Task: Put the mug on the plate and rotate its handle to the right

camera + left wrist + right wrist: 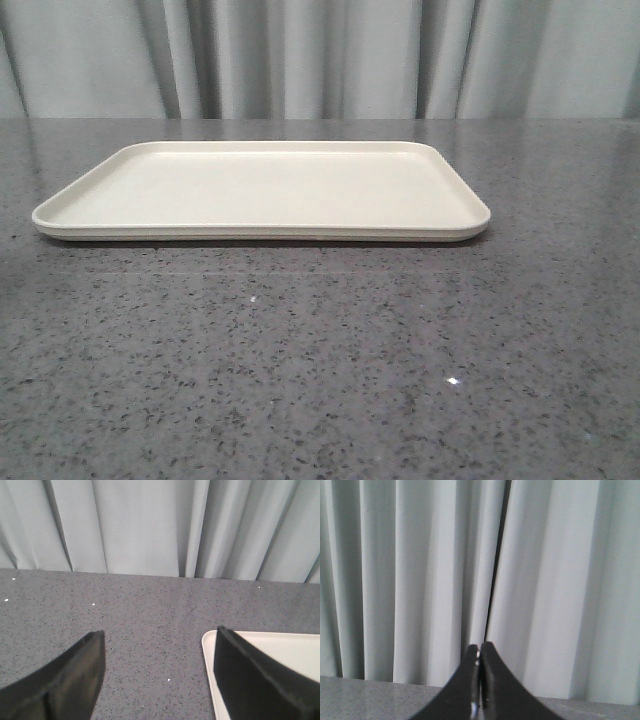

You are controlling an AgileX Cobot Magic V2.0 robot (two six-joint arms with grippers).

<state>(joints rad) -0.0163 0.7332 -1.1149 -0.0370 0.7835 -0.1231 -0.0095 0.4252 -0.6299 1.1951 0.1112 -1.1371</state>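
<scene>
The cream rectangular plate point(260, 190) lies empty on the grey speckled table in the front view. Its far left corner also shows in the left wrist view. The mug and its handle are out of view in every frame. My left gripper point(159, 645) is open and empty, held low over bare table just left of the plate's corner; one finger point(250, 680) overlaps the plate's edge in that view. My right gripper point(480, 650) is shut with nothing between its fingers and points at the curtain. Neither gripper shows in the front view.
The grey speckled table point(320, 380) stretches from the plate towards me. A pale pleated curtain point(320, 60) hangs behind the table's far edge and also fills the right wrist view point(420, 570).
</scene>
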